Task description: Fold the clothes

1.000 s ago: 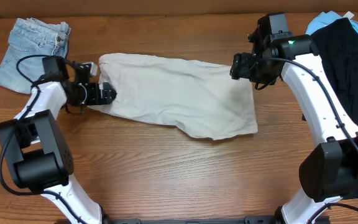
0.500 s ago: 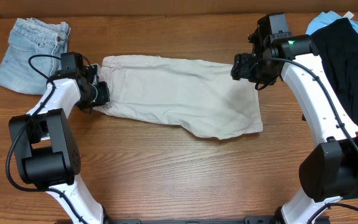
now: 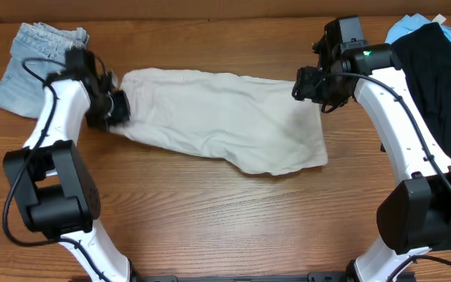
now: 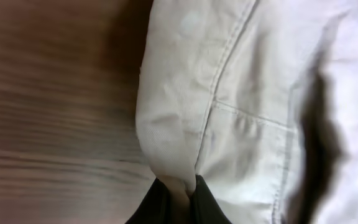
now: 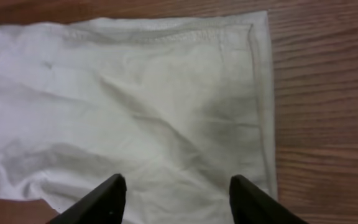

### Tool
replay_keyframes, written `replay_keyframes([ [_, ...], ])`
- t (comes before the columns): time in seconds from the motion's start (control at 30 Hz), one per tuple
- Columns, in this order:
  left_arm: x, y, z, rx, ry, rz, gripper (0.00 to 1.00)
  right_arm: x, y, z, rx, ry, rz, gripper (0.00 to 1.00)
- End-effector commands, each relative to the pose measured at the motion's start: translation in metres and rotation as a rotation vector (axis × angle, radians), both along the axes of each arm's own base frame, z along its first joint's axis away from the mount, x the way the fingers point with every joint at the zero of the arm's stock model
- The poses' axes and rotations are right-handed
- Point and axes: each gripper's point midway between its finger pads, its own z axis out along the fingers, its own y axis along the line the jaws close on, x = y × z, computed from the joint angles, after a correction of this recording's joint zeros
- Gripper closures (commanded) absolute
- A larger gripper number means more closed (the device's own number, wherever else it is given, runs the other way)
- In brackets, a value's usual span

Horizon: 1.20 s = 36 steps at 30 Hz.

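Note:
The clothes, pale beige shorts point(image 3: 225, 117), lie spread flat across the middle of the table. At their left edge my left gripper point(image 3: 114, 108) is shut on a fold of the cloth. The left wrist view shows the beige hem point(image 4: 229, 93) pinched between the dark fingers of that gripper point(image 4: 178, 191). My right gripper point(image 3: 308, 86) hovers over the shorts' far right corner. In its wrist view the right gripper point(image 5: 176, 185) is open, its fingers apart above the cloth point(image 5: 166, 93) near the stitched hem, gripping nothing.
Light-blue denim shorts point(image 3: 41, 59) lie at the back left, close behind the left arm. A black garment point(image 3: 441, 86) over a sky-blue one point(image 3: 405, 30) is piled at the back right. Bare wooden table point(image 3: 225, 219) runs along the front.
My left gripper has shut on the shorts' left edge and risen a little. The right jaws have narrowed a little; that arm has stayed put.

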Motion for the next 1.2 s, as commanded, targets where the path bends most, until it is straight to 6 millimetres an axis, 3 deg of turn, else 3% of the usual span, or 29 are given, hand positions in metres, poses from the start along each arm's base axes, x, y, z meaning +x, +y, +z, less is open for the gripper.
replay_keyframes([
  [0.0,0.021,0.014,0.1,0.083,-0.202,0.013,0.96,0.002,0.004,-0.014,0.018,0.018,0.008,0.6],
  [0.07,0.02,0.01,0.128,0.102,-0.244,-0.033,0.96,0.002,0.009,-0.021,0.05,0.021,0.019,0.79],
  [0.13,0.017,0.003,0.146,0.119,-0.273,-0.086,0.96,0.002,0.015,-0.029,0.08,0.026,0.03,0.89],
  [0.23,0.012,-0.016,0.162,0.141,-0.306,-0.18,0.96,0.0,0.022,-0.036,0.12,0.034,0.044,0.93],
  [0.33,0.009,-0.048,0.17,0.151,-0.333,-0.302,0.96,0.0,0.023,-0.038,0.127,0.035,0.047,0.96],
  [0.47,0.008,-0.106,0.166,0.169,-0.348,-0.488,0.96,0.002,0.026,-0.035,0.151,0.027,0.052,0.96],
  [0.57,0.005,-0.146,0.154,0.212,-0.329,-0.591,0.96,0.007,0.026,-0.025,0.189,0.005,0.052,0.96],
  [0.73,0.0,-0.22,0.117,0.189,-0.291,-0.749,0.96,0.023,0.015,0.015,0.243,-0.084,0.035,0.96],
  [0.9,-0.008,-0.285,0.074,0.149,-0.252,-0.807,0.96,0.033,-0.01,0.056,0.246,-0.169,-0.013,0.96],
  [1.03,-0.028,-0.328,0.036,0.117,-0.189,-0.888,0.92,0.035,-0.032,0.071,0.242,-0.194,-0.059,0.96],
  [1.07,-0.033,-0.334,0.027,0.118,-0.173,-0.906,0.9,0.036,-0.038,0.073,0.241,-0.198,-0.071,0.96],
  [1.1,-0.039,-0.342,0.018,0.121,-0.154,-0.928,0.77,0.037,-0.043,0.073,0.24,-0.201,-0.083,0.96],
  [1.13,-0.045,-0.348,0.009,0.123,-0.136,-0.946,0.56,0.037,-0.049,0.073,0.239,-0.201,-0.096,0.96],
  [1.17,-0.049,-0.352,0.002,0.125,-0.121,-0.961,0.28,0.037,-0.054,0.073,0.239,-0.198,-0.107,0.96],
])
